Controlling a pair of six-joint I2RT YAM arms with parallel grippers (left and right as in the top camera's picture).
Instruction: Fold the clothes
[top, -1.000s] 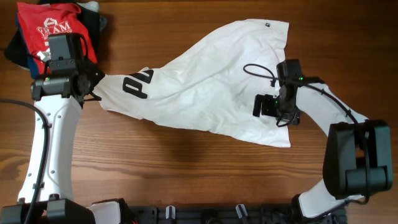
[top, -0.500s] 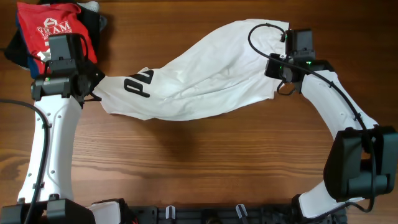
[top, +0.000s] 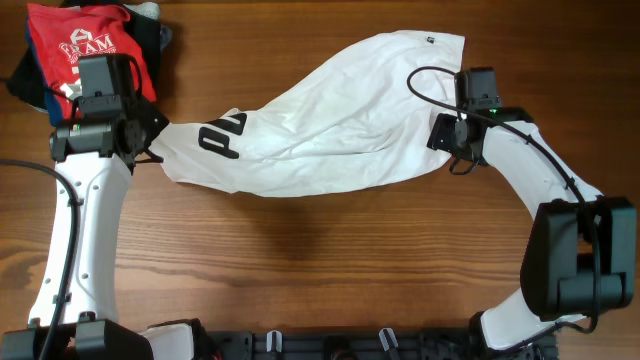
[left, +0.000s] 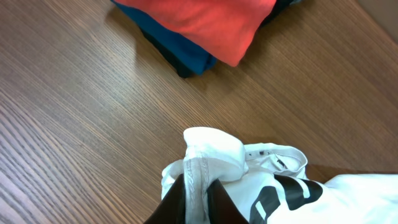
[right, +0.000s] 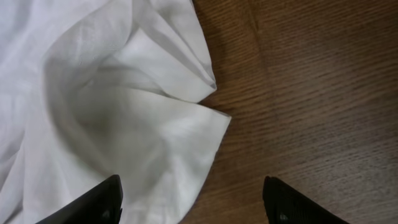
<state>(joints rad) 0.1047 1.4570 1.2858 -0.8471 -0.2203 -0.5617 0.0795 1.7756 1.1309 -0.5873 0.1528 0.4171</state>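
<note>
white t-shirt (top: 320, 130) bunched lengthwise across table, black lettering at left.

Red T-shirt (top: 68, 30) atop dark navy garments (top: 158, 40), wooden table (top: 300, 270) corner.

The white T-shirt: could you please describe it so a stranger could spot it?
On the wooden table, the white T-shirt lies crumpled across the middle. Unlike the red shirt in the far-left corner, it bears black letters.
</note>
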